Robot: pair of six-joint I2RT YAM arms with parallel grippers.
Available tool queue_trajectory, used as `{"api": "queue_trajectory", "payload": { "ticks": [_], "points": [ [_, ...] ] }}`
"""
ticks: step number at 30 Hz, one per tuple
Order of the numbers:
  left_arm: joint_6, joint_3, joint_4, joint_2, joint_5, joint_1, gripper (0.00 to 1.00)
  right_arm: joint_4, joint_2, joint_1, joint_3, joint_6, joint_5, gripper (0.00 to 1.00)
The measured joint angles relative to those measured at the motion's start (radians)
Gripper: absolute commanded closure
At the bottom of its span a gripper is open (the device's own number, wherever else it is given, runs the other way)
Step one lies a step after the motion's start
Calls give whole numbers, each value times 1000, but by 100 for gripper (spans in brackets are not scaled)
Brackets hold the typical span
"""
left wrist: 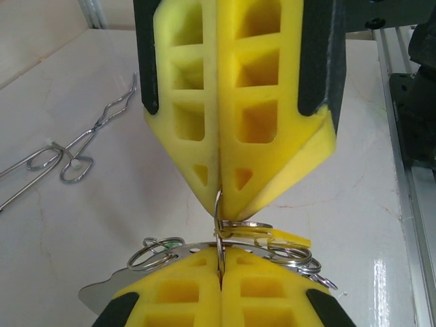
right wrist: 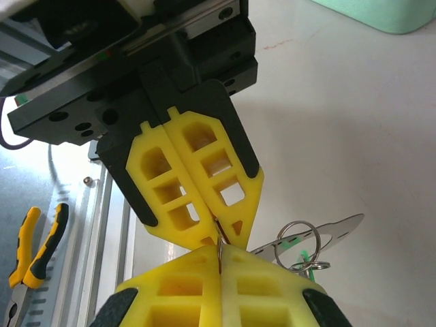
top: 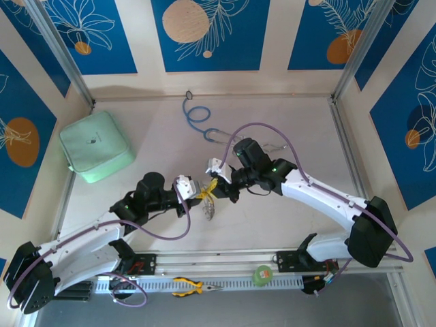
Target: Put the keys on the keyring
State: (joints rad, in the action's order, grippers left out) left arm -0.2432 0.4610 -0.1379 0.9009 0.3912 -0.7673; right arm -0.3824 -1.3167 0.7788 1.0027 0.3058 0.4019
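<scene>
- Cream walls hung with blue panels of white leaves and orange discs.
- Pale, glossy tabletop, perhaps laminate, framed by aluminium rails.

- My left gripper and right gripper — yellow foam fingers, black backing.
- Keyring is silvery; yellow key head, green key head.
- Far left, pouch is mint green; far, stethoscope tube is blue.
- Near, pliers are yellow and black; disc is green.
- Wall panels — blue, white leaf outlines, orange circles.
</scene>
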Motion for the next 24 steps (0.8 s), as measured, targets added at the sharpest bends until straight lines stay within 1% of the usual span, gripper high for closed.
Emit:
{"api": "queue_trajectory", "payload": {
  "ticks": [16,24],
  "points": [
    [-28,0,-9,-13,-84,-1,100,-15,-12,-1,26,-80,-109,100],
    [-66,0,-19,-16,-129,-10,100,-15,-21,-11,29,-125,-107,100]
  ]
}}
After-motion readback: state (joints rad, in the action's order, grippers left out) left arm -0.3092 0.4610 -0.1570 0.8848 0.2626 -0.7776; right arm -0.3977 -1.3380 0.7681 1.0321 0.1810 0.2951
